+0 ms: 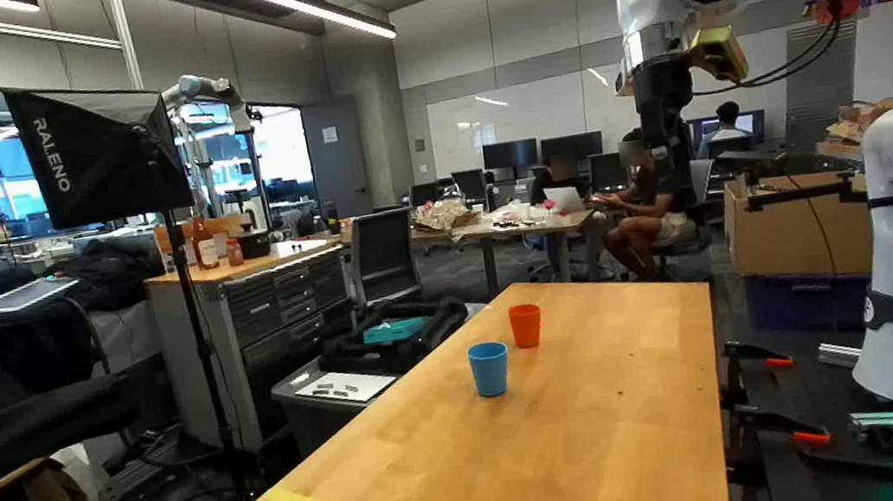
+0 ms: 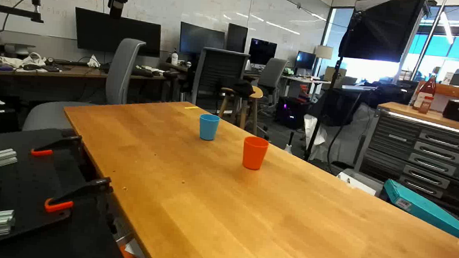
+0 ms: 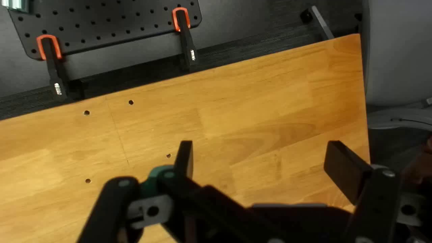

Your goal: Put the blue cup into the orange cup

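Observation:
The blue cup (image 1: pixel 489 369) stands upright on the wooden table (image 1: pixel 595 439), a short way apart from the upright orange cup (image 1: pixel 525 326). Both exterior views show the pair, the blue cup (image 2: pixel 208 127) and the orange cup (image 2: pixel 255 153), nearer to one long edge than the other. High above the table hangs my gripper (image 1: pixel 666 154), well away from both cups. In the wrist view the gripper (image 3: pixel 261 162) is open wide, with only bare wood visible far below between its pads (image 3: pixel 347 172). Neither cup shows in the wrist view.
Black clamps with orange ends (image 2: pixel 58 205) grip the black plate beside the table's edge on the robot's side. A dark bin with a white board (image 1: pixel 347 385) stands beside the opposite edge. A lamp stand (image 1: pixel 201 337) rises beyond it. Yellow tape (image 1: pixel 291 498) marks the tabletop.

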You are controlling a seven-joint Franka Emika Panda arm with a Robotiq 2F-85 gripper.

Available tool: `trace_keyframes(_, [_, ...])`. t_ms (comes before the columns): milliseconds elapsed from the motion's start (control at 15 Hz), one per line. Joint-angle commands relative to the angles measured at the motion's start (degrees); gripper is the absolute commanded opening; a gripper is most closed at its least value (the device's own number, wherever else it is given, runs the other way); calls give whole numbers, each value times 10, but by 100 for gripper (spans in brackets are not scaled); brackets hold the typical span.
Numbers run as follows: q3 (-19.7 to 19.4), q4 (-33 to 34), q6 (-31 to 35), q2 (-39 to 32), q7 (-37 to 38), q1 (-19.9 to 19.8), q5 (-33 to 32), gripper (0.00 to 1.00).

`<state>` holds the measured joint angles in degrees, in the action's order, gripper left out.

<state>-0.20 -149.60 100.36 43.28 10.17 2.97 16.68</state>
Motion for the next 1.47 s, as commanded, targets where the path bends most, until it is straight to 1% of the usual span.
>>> trace_keyframes(0, [10, 2, -3, 0, -7, -12, 6, 100])
trace_keyframes(400, [10, 4, -3, 1, -7, -12, 6, 100])
trace_keyframes(467, [7, 13, 14, -17, -13, -11, 12, 100])
trace_keyframes(533, [2, 31, 14, -43, -15, -10, 16, 100])
trace_keyframes(600, [-5, 54, 40, -82, -18, -9, 34, 100])
trace_keyframes(733, [-5, 88, 100, -148, -17, -4, 60, 100])
trace_keyframes(867, [-3, 118, 144, -204, -13, 1, 86, 100])
trace_keyframes(1000, [2, 163, 177, -273, -8, 5, 102, 100])
trace_keyframes(1200, [11, 244, 184, -379, 3, 5, 96, 100])
trace_keyframes(1400, [25, 338, 142, -482, 16, 5, 45, 100])
